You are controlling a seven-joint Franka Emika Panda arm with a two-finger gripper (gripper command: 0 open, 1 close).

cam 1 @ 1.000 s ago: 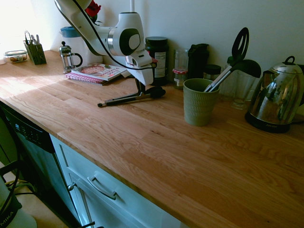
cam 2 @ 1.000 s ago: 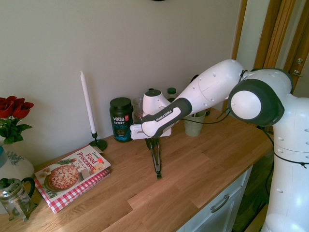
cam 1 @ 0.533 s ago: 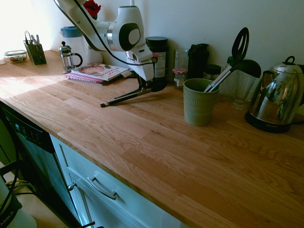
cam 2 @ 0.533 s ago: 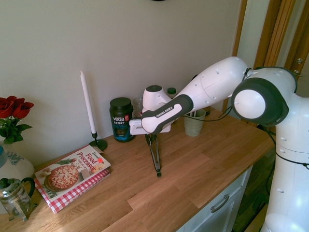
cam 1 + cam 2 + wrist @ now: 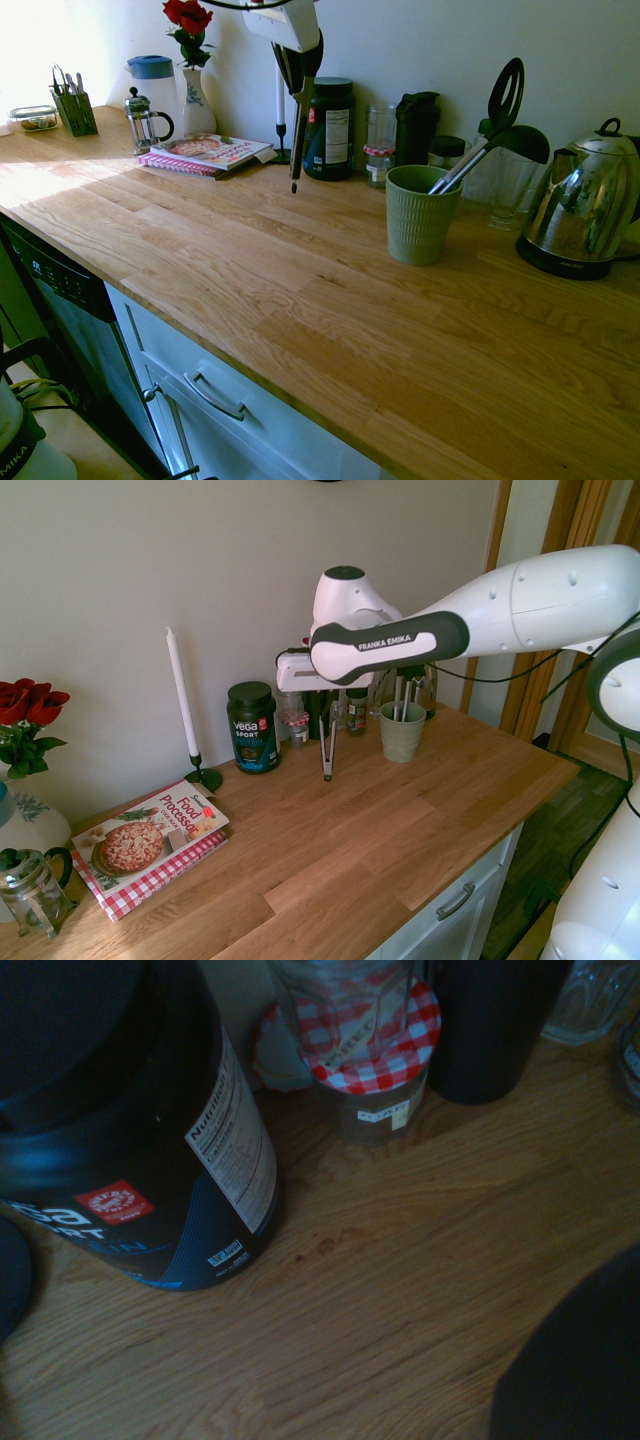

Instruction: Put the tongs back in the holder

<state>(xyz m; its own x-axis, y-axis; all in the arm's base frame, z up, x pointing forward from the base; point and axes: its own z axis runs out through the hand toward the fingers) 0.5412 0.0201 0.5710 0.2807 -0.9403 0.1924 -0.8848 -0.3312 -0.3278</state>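
The tongs (image 5: 297, 130) hang almost straight down above the wooden counter, their lower end well off the wood, in front of the black tub. My gripper (image 5: 300, 62) is shut on their upper part, near the black tips. From the other side the tongs (image 5: 326, 745) dangle below the gripper (image 5: 323, 705), left of the holder. The sage-green ribbed holder (image 5: 420, 215) stands upright to the right of the tongs, a hand's width or more away, with a black slotted spatula (image 5: 505, 95) leaning in it. In the wrist view a dark rounded shape (image 5: 580, 1360) fills one corner.
Along the wall stand a black tub (image 5: 328, 128), a jar with a red-checked lid (image 5: 370, 1030), a dark flask (image 5: 415, 125), a glass jug (image 5: 515, 180) and a steel kettle (image 5: 580, 215). A cookbook (image 5: 205, 153), French press (image 5: 147, 120) and candle (image 5: 182, 695) sit further left.
The arm has risen and lifted the tongs off the counter. They went from lying flat, to propped on one end, to hanging upright in the air.
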